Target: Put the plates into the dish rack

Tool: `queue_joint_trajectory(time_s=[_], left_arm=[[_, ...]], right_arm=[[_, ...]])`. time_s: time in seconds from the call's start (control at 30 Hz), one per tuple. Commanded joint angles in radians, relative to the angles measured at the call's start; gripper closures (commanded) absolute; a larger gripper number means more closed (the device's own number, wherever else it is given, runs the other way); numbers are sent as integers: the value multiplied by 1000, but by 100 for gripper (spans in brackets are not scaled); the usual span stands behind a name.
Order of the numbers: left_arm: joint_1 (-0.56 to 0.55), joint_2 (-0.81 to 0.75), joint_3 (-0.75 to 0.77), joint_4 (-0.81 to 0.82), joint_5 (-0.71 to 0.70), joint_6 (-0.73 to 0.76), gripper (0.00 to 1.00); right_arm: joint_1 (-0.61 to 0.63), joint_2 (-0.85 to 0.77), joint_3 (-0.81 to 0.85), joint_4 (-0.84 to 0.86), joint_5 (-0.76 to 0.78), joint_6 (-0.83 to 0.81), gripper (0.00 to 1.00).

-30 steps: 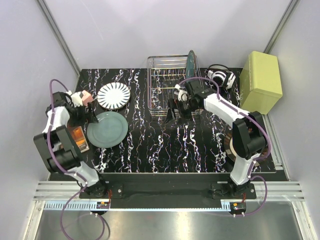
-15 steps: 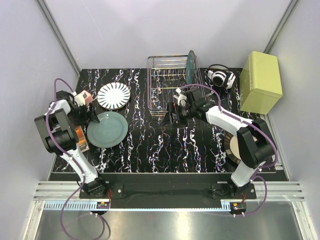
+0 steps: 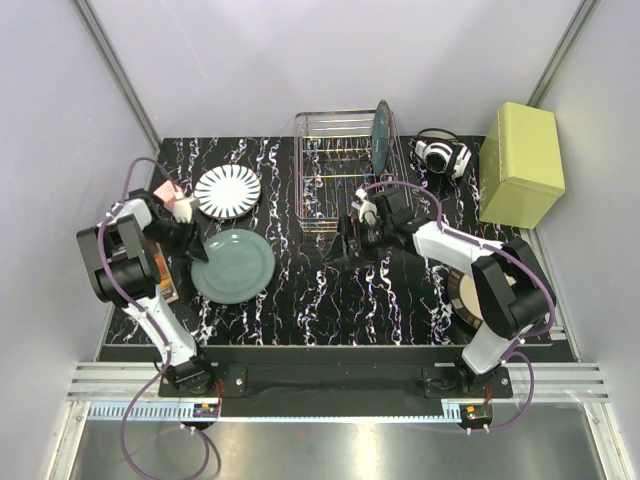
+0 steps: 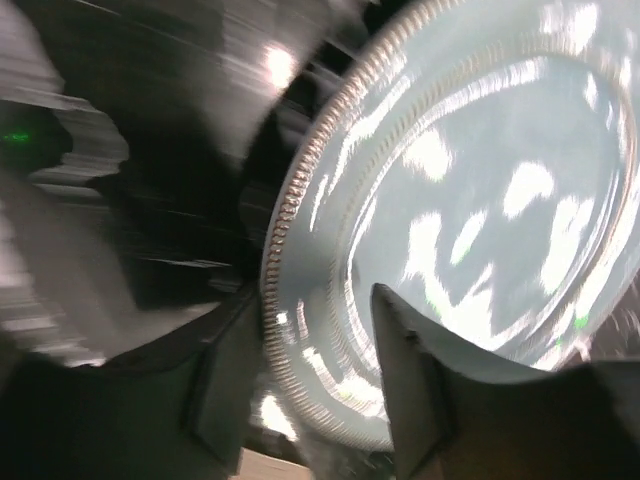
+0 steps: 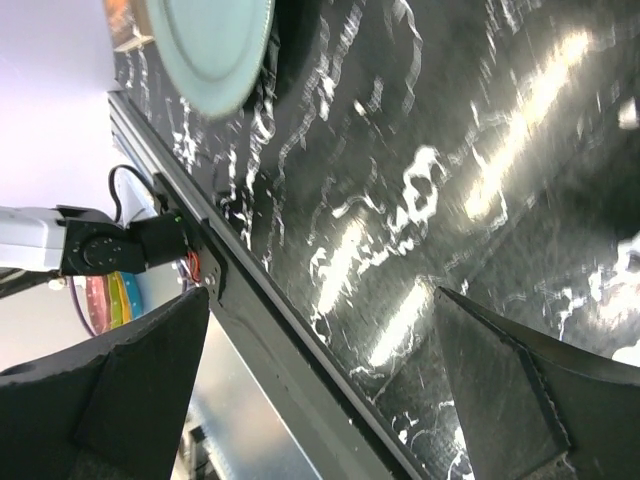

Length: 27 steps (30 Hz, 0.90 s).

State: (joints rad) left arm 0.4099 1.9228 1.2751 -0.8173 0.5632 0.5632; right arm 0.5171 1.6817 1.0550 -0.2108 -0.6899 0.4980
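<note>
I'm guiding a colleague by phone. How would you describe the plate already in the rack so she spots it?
Find the silver wire dish rack at the back middle of the black marbled table. A dark teal plate stands on edge along its right side. No other plate is in the rack.

beige plate (image 3: 463,296) mostly under right arm (image 3: 505,285), pale plate (image 4: 480,180) blurred

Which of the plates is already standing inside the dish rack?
The dark teal plate: it stands on edge at the right end of the dish rack. The striped plate and the pale green-blue plate are outside it, to its left.
</note>
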Motion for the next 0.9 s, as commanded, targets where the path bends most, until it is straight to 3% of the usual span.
queue_joint_trajectory(time_s=[0.0,0.37,0.53,0.6,0.87], left_arm=[[-78,-21,-85,-281,66,159,53],[-279,-50,-112,-302,158,112,58],[-402,-47,-99,-304,179,87,60],[-404,-27,-88,-304,187,80,60],[-479,2,-77,-304,191,70,62]], right_arm=[[12,-43,-88,111,-2,106,0],[18,-45,-334,404,18,341,0],[20,-59,-470,525,168,495,2],[21,-41,-496,586,217,524,3],[49,79,-408,689,323,517,6]])
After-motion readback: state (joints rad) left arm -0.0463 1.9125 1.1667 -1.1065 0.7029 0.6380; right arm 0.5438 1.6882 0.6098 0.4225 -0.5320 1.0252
